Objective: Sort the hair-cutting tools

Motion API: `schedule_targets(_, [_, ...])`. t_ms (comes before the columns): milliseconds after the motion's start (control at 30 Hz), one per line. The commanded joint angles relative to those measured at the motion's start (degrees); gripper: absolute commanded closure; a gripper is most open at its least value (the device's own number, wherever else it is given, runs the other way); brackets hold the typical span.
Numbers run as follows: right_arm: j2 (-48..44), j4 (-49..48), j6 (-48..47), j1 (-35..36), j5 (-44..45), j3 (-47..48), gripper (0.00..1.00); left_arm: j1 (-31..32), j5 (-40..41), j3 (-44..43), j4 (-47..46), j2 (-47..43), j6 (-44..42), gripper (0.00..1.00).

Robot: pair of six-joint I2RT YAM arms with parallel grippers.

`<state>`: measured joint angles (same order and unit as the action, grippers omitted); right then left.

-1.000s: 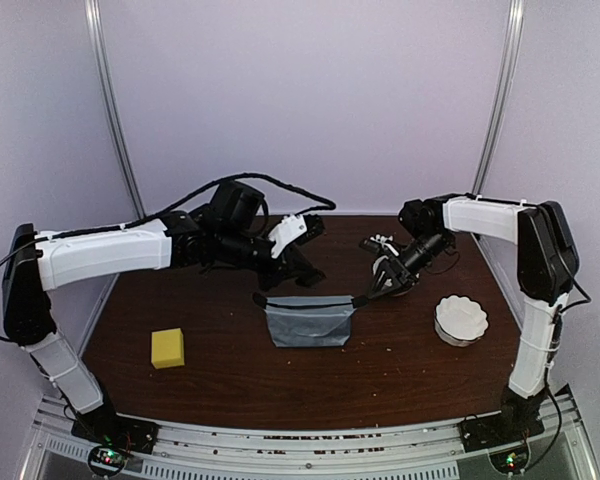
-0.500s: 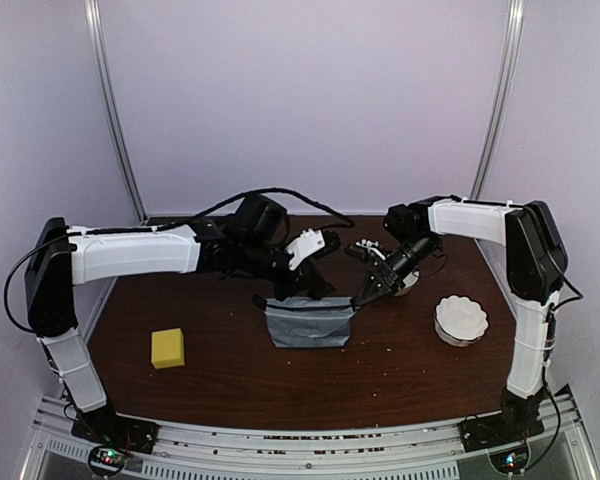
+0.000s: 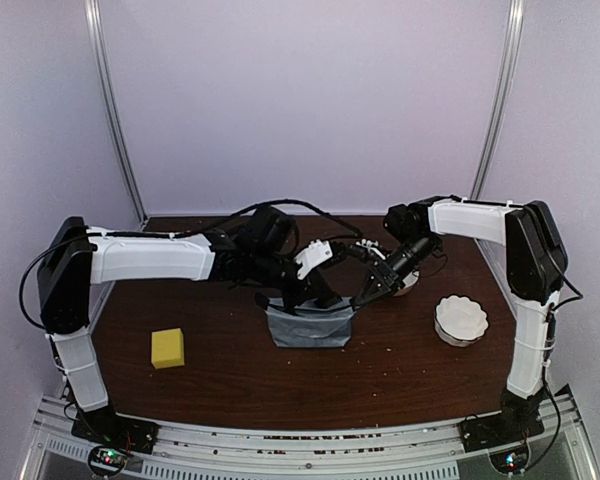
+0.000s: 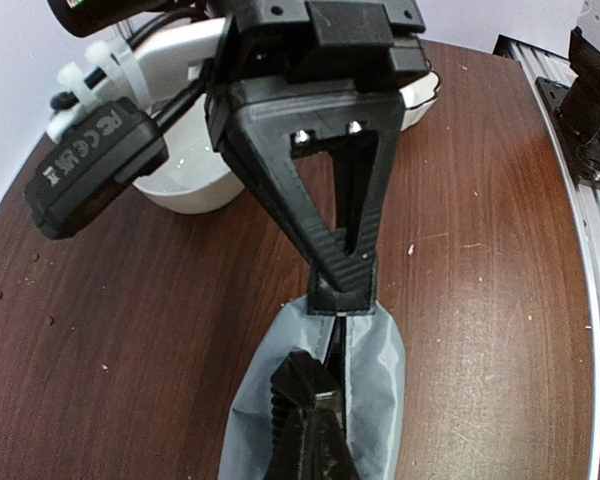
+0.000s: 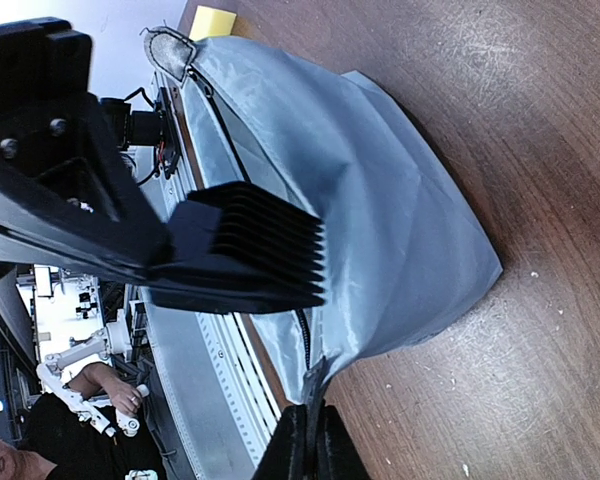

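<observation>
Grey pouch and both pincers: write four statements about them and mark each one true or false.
1. The right pincer is shut on one end of the grey pouch. True.
2. The left pincer is empty. False: it is shut on a toothed black attachment, held at the pouch's zip opening.
3. The yellow sponge lies inside the pouch. False: it sits on the table, apart from the pouch, on the left arm's side.
4. A white bowl stands on the table on the right arm's side of the pouch. True.
</observation>
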<state>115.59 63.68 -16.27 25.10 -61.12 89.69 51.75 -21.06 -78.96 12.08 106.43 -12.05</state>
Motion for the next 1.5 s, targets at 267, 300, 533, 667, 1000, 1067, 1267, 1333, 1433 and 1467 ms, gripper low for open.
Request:
schedule_targets(267, [-0.8, 0.7, -0.5, 0.1, -2.4, 1.1, 0.96, 1.1, -4.6, -0.5, -3.5, 1.6, 4.9, 1.00])
schedule_targets(300, [-0.9, 0.7, -0.5, 0.0, -2.3, 1.2, 0.96, 1.7, -4.1, -0.5, -3.1, 0.8, 4.9, 1.00])
schedule_targets(533, [-2.3, 0.9, -1.2, 0.1, -1.1, 0.8, 0.96, 3.1, -1.1, 0.5, 0.8, 0.5, 7.0, 1.00])
schedule_targets(667, [-2.9, 1.6, -2.3, 0.2, -0.5, 0.1, 0.96, 3.1, 4.5, 0.4, 1.9, 2.3, 8.2, 1.00])
schedule_targets(1000, [-4.1, 2.7, -4.2, 0.7, -0.8, -1.3, 0.96, 2.8, 7.7, -6.0, 2.9, 10.0, 8.1, 1.00])
schedule_targets(1067, [-4.0, 2.7, -4.4, 0.7, -0.8, -1.3, 0.96, 2.8, 7.1, -6.4, 2.8, 10.6, 8.3, 1.00])
schedule_targets(1267, [-3.7, 2.8, -4.4, 0.7, -0.9, -1.1, 0.96, 2.8, 5.1, -5.3, 0.6, 8.8, 10.9, 0.85])
schedule_targets(1333, [-3.8, 2.8, -4.5, 0.7, -0.8, -1.0, 0.96, 2.8, 5.8, -4.2, -0.5, 7.0, 12.0, 0.77])
schedule_targets(1433, [-4.0, 2.9, -4.7, 0.6, -0.5, -1.1, 0.96, 2.9, 7.6, -3.5, 0.3, 3.2, 12.7, 0.72])
schedule_targets(1467, [-4.0, 3.0, -4.9, 0.6, -0.5, -1.1, 0.96, 2.8, 7.9, -3.0, 0.7, 1.6, 12.9, 0.70])
